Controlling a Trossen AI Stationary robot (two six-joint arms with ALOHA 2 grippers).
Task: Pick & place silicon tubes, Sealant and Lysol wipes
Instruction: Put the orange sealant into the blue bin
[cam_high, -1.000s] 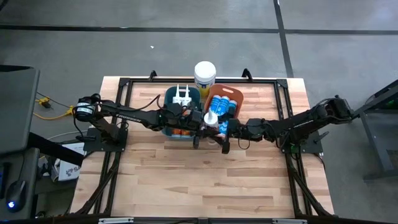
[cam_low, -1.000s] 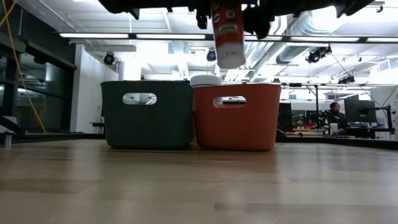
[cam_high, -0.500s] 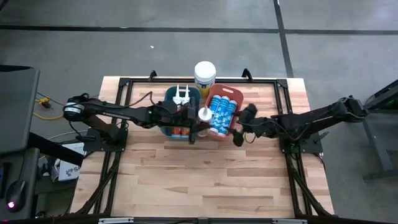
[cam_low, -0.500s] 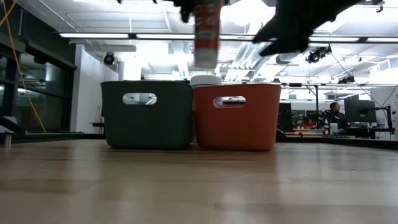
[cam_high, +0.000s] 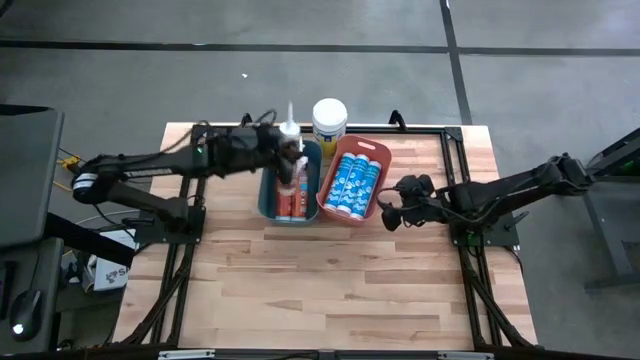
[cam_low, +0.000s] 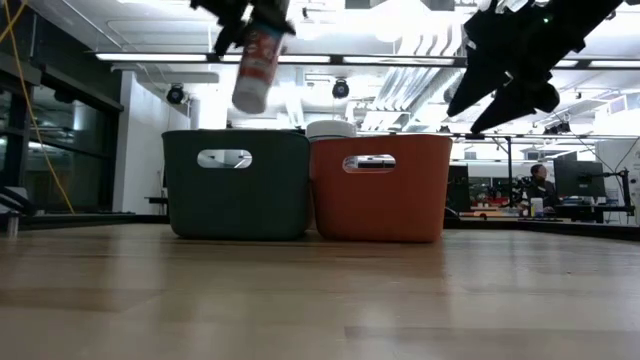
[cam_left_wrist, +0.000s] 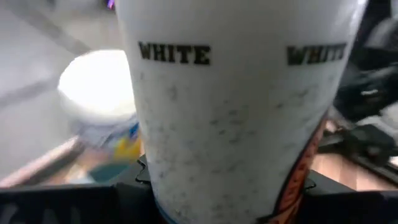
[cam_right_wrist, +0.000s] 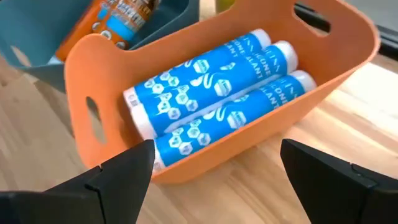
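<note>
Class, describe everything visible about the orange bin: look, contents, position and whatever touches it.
The orange bin is a smooth, plastic-looking tub with rounded corners and slot handles in its end walls. It stands upright on the wooden table, beside the dark teal bin. Three blue-and-white tubes lie side by side inside. The right gripper hovers open nearby, not touching.

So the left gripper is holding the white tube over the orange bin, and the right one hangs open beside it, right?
Not quite. In the high view the left gripper holds the white tube over the teal bin, not the orange bin. The right gripper does hang open beside the orange bin.
</note>
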